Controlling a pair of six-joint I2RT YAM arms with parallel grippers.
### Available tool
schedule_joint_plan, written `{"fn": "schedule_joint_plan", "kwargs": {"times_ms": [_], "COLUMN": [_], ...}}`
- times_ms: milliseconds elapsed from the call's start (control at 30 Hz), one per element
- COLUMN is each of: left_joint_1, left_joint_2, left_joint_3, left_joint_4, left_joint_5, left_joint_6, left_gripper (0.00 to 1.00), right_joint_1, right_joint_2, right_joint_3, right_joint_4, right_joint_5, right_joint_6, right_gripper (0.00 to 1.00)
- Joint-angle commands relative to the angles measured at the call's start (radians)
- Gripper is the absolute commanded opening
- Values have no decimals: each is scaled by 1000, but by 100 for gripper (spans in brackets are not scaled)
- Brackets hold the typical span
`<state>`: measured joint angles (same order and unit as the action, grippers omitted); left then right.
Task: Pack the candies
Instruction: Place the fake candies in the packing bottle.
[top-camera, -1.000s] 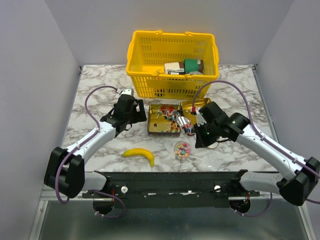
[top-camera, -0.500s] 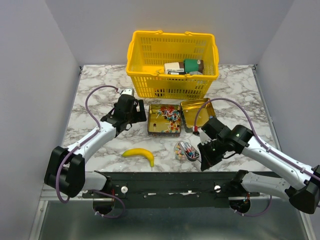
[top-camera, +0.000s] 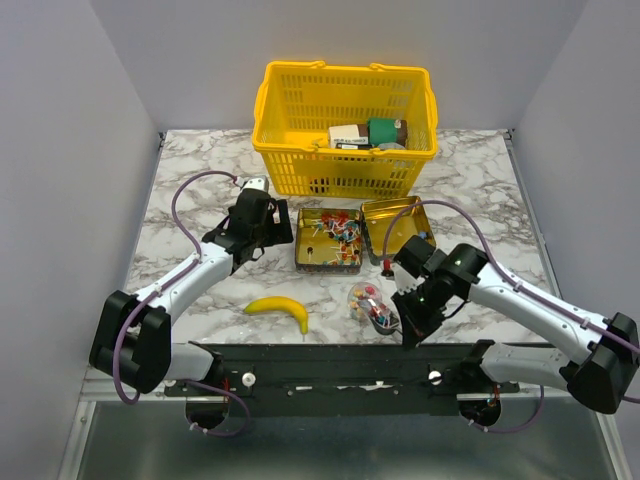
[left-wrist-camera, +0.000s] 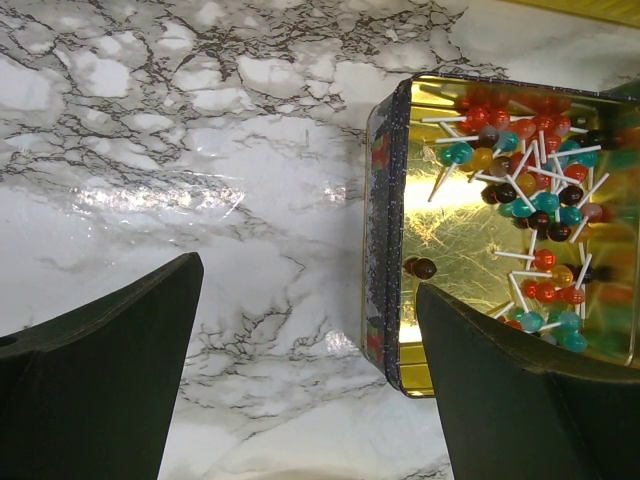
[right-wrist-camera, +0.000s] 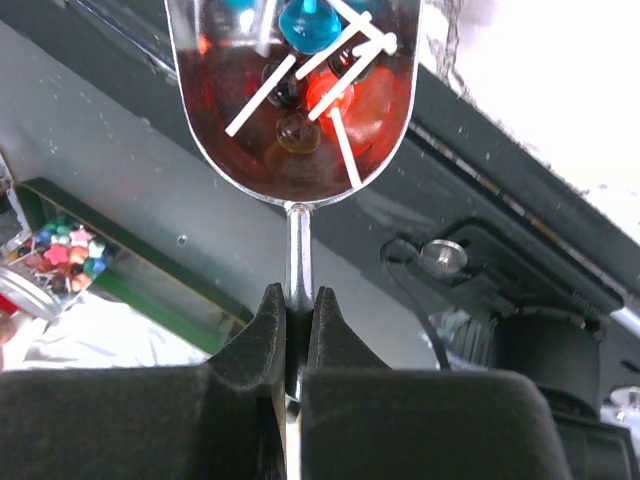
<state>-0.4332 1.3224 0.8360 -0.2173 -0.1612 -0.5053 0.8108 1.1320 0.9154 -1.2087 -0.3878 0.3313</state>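
Two hands showing. We're seeing the left hand hanging spread wide, nothing between its fingers, just off the left side of the open tin. Most of the candies are lying inside that tin: small round sweets on white sticks, in red, teal, orange and dark colours.

We're seeing the right hand sitting on the near side of the tin, apart from it. It's pinching the thin stem of a metal scoop tight between its fingers. The scoop is carrying a few more candies: one blue, one red and a couple of dark ones, with white sticks crossing.

A clear cup with mixed coloured candies is standing on the surface, also on the tin's near side. In the top view it's sitting between the tin and the scoop. We can't tell whether scoop and cup are touching.

We're also seeing the lid lying just right of the tin, the banana lying to the tin's near left, and the yellow basket holding boxes standing behind the tin.
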Motion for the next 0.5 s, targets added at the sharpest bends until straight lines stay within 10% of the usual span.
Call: {"fn": "schedule_joint_plan", "kwargs": {"times_ms": [0,467], "left_joint_1": [5,8], "left_joint_2": [-9,-54], "left_joint_3": [17,20], "left_joint_4": [19,9], "left_joint_5": [-37,-55], "left_joint_6": [4,11], "left_gripper": [99,99], "right_joint_1": [5,1], "right_joint_2": [35,95], "right_joint_3": [65,116], "right_joint_4": [-60,-153], "right_joint_5": [-40,-132], "right_joint_6": [38,51], "right_gripper": [1,1]}}
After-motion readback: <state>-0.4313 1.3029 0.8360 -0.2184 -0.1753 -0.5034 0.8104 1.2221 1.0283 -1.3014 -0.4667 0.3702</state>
